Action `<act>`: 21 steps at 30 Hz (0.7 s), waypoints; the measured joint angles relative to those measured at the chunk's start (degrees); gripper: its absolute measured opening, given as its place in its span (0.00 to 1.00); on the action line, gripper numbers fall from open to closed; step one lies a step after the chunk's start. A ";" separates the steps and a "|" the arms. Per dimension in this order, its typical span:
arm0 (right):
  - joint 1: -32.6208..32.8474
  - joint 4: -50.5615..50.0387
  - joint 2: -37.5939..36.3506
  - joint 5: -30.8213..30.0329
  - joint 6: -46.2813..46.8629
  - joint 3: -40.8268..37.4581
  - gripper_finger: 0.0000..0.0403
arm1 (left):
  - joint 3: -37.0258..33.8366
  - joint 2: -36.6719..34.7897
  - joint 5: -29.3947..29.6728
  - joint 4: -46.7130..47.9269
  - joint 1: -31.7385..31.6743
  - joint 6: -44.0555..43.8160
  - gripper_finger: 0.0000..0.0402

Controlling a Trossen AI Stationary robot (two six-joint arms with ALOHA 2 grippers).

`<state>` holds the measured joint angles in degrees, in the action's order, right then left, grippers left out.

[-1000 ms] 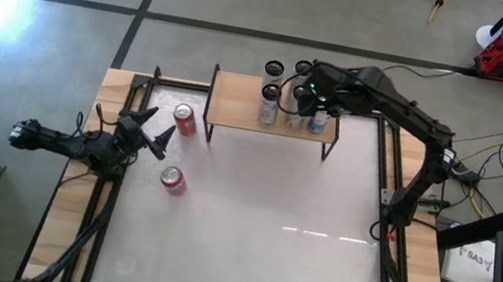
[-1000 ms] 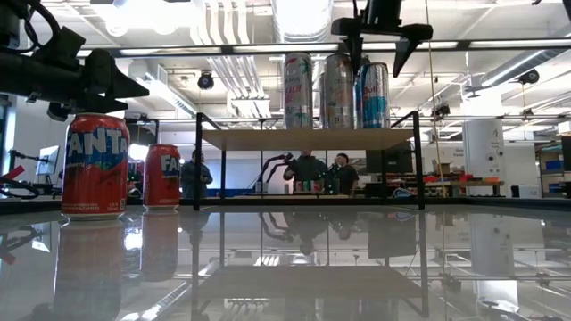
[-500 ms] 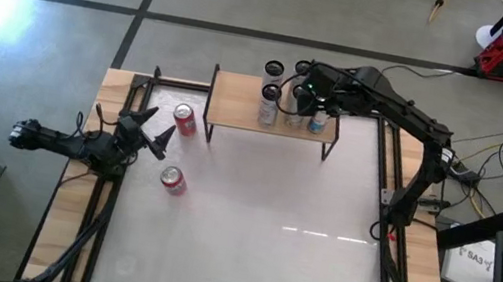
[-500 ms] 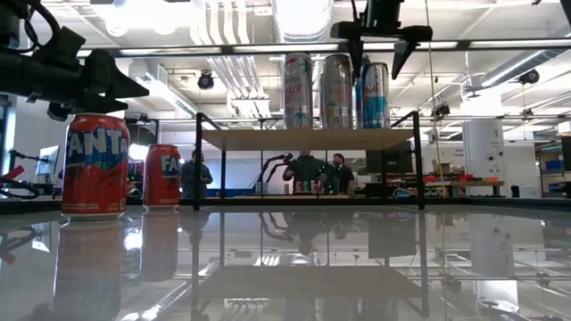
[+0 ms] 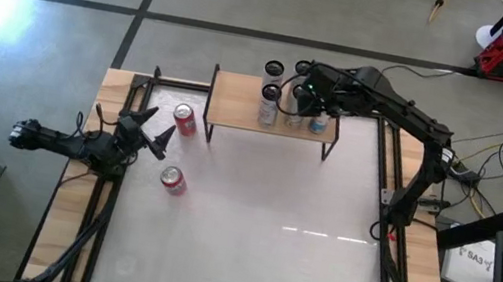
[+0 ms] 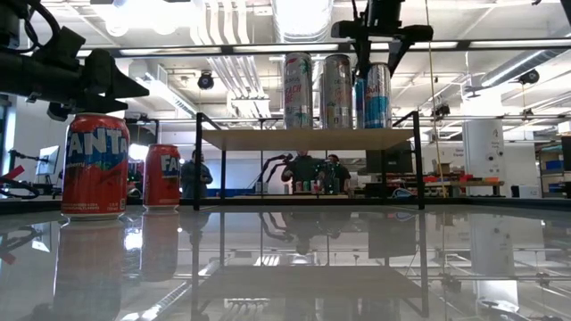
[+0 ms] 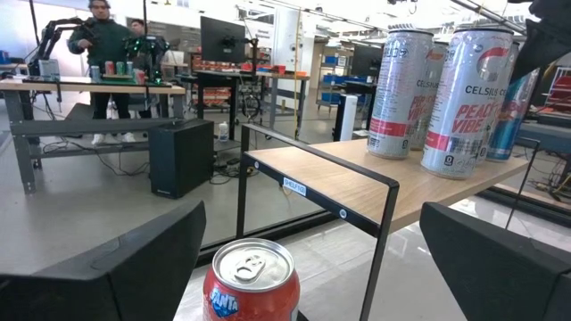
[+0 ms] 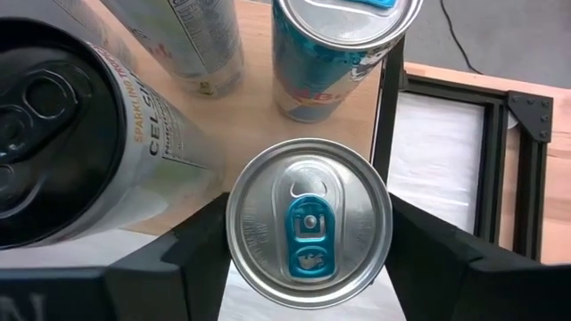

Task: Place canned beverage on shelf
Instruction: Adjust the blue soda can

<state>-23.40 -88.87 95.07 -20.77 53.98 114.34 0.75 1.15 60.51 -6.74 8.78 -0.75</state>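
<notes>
Right gripper point(image 8: 308, 245) clamped around the blue can point(image 8: 309, 223) on the shelf point(image 5: 237, 103).

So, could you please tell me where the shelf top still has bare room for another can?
The shelf is bare across its left half, from its left edge to the Celsius cans. Its right end is crowded: tall cans cluster there under the right claw.
</notes>
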 joint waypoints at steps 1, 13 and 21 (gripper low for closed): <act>0.00 -0.38 0.00 0.00 0.00 0.00 0.57 | 0.01 0.00 0.00 0.00 0.00 0.01 0.99; -0.02 -1.07 -0.24 1.76 -6.70 0.35 0.62 | 0.01 0.00 0.00 0.00 0.00 0.02 0.99; -0.01 -0.60 -0.59 2.85 -10.83 0.35 0.59 | 0.01 0.00 0.00 0.00 0.02 0.02 0.99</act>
<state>-23.41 -89.47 94.47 -17.92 43.14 114.69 0.75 1.15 60.51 -6.74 8.80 -0.73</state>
